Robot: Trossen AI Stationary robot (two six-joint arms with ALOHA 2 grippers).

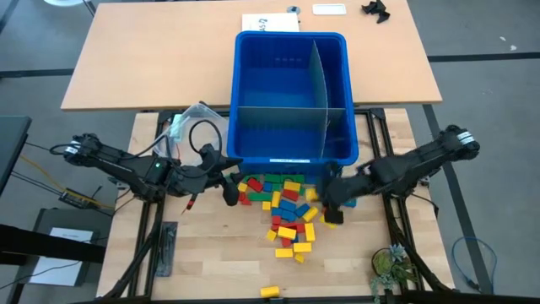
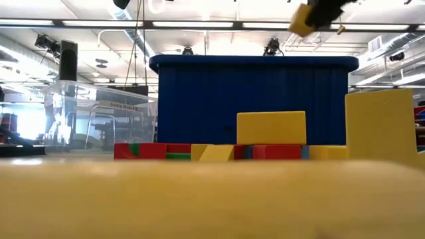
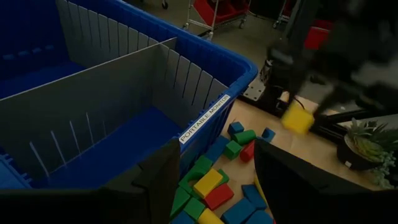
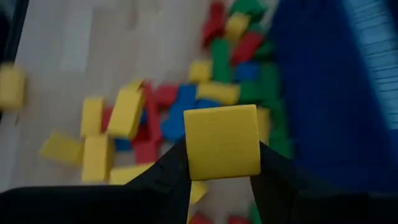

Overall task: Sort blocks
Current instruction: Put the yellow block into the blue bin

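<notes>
A pale wooden table [image 1: 211,253] carries the work, with a second wooden table [image 1: 152,59] behind it holding some white papers [image 1: 268,22]. The low view looks across the tabletop into a room with ceiling light strips and ducting.

At the left, a clear tub [image 2: 99,116] stands beside the blue bin [image 1: 291,93], near the bin's front left corner. The bin sits at the far middle of the table and is split by grey dividers [image 3: 93,93] into compartments; those that can be seen hold nothing.

The left gripper [image 1: 228,190] is raised high above the left edge of the pile, just in front of the bin. Its fingers [image 3: 161,180] stand apart with nothing between them, and the blocks show through the gap.

The blocks [image 1: 283,207] lie in a loose heap of red, yellow, blue and green on the table just in front of the bin, between the two grippers. A few yellow ones trail toward the front edge, and one yellow block [image 1: 270,291] lies alone, well apart from the rest, near that edge.

At the right, the right gripper [image 1: 331,201] is raised above the table by the pile's right side, near the bin's front right corner. Its fingers [image 4: 277,174] are clamped on a yellow cube [image 4: 222,142], which is held clear of the heap; the low view shows it up above the bin's rim.

A small plant [image 1: 390,266] stands at the table's front right.
</notes>
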